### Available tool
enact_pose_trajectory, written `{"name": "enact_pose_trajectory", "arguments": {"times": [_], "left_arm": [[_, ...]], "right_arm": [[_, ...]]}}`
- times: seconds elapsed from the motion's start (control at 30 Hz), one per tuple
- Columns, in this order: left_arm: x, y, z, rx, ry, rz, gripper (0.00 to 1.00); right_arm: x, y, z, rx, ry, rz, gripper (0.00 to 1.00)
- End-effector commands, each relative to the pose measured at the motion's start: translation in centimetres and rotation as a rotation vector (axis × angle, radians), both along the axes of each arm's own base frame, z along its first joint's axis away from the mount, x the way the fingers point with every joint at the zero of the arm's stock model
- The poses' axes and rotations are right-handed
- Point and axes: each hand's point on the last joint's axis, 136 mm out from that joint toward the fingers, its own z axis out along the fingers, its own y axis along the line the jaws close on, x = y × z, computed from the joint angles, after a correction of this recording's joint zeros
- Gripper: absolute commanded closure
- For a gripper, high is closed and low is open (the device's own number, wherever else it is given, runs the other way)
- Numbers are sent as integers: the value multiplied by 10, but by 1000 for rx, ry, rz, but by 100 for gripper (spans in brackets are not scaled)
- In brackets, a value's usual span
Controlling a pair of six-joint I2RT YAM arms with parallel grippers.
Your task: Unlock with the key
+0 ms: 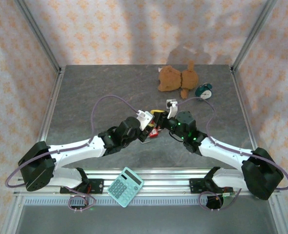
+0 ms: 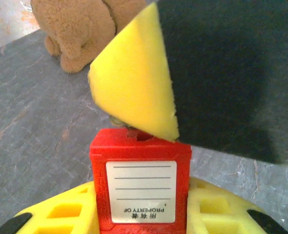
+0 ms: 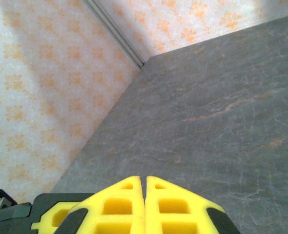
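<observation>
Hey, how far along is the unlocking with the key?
Done: the left pincer holds the red padlock. In hand: the shut right pincer is at the padlock's far end; whether it carries a key is unclear. Left: turning the key and opening the lock, as far as I can tell.

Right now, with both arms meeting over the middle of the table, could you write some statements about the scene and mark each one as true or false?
1. The left gripper clamps a red padlock. True.
2. The right gripper stands wide open. False: its yellow fingers are pressed together.
3. The calculator lies next to the brown plush toy. False: the calculator is at the near edge and the plush toy is at the far side.
4. The padlock's white label reads "PROPERTY OF". True.
5. A small teal clock stands beside the plush toy. True.
</observation>
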Motion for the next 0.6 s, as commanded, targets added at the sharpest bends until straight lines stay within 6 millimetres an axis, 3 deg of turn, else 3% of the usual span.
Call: {"name": "enact_pose_trajectory", "arguments": {"times": [0.0, 0.3, 0.57], "left_arm": [[18, 2, 132, -370, -293, 70, 76], [16, -20, 125, -319, -257, -29, 77], [16, -16, 120, -258, -261, -26, 77]], "right_arm": [[-44, 13, -68, -135, 190, 157, 97], [-63, 31, -84, -220, 251, 332, 96], [-71, 36, -94, -242, 294, 387, 95]]}}
